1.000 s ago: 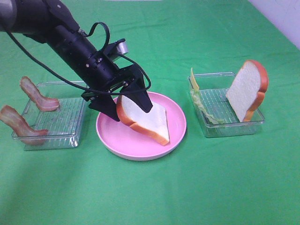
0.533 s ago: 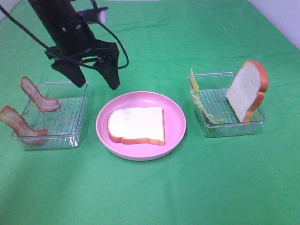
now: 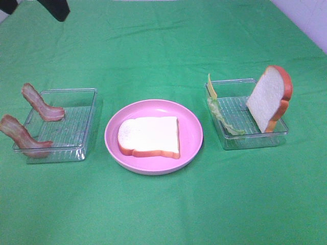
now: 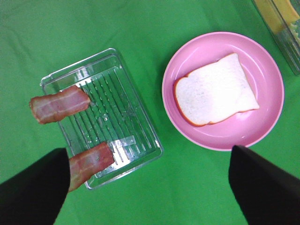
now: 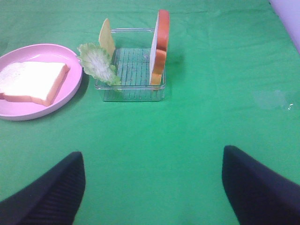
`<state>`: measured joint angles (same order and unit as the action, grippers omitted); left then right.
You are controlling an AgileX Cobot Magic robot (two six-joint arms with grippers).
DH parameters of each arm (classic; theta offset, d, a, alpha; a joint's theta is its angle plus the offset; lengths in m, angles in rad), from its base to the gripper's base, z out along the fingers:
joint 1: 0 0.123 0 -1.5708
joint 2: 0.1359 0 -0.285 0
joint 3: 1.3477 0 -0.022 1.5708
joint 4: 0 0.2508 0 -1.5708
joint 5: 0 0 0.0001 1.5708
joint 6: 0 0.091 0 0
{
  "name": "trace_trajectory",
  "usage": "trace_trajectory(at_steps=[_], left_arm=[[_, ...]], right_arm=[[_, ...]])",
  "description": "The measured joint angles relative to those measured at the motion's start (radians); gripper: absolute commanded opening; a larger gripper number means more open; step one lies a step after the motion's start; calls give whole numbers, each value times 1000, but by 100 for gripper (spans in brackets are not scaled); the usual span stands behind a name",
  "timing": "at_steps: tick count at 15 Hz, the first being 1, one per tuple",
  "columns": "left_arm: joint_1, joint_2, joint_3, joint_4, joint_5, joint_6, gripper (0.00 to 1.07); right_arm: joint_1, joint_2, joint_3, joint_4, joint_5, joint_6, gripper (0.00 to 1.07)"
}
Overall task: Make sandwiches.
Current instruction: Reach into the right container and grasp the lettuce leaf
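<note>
Exterior high view, left to right: only a dark part of the left gripper [image 4: 147, 154] shows at the far left corner of the table [image 3: 163, 214]; its wrist view shows the jaws spread wide and empty. Near the left edge stands the left tray [image 3: 76, 92], with the far bacon strip [image 3: 42, 105] and the near bacon strip [image 3: 20, 135] leaning over its left wall, half outside. Hazard: a pinch on an overhanging end may lever the strip out or drag the light tray. At the table centre, the pink plate [image 3: 153, 171] carries the base bread slice [image 3: 150, 135], lying flat; layers set off-centre on it would likely slide. Toward the right edge, the right tray [image 3: 255, 144] holds the cheese [image 3: 211, 88] on edge at its far left corner, the lettuce [image 3: 219, 117] draped along the left wall, and the second bread slice [image 3: 268, 97] propped upright against the right wall; a nudge could topple it. The right gripper [image 5: 152, 154], seen only in its wrist view, is wide open, empty, well apart from that tray. Appearance: bacon reddish-brown and wavy; bread white with orange-brown crust; cheese thin and yellow; lettuce pale green and ruffled.
</note>
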<state>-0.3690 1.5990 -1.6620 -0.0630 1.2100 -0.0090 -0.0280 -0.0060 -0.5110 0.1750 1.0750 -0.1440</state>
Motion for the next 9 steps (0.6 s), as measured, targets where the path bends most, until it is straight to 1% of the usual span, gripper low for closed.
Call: trace_trajectory(at_steps=[3,7,8,9], left_arm=[[0,-201,154,3,2,-1,87],[0,-472,452,5,4,0,87],[0,-517,501,5,-1,0,87],[0,-588,576,5,-25,0,87]], right_arm=[[0,0,0,0,0,0,76],[0,0,0,0,0,0,76],[0,0,0,0,0,0,76],[0,0,0,0,0,0,76]])
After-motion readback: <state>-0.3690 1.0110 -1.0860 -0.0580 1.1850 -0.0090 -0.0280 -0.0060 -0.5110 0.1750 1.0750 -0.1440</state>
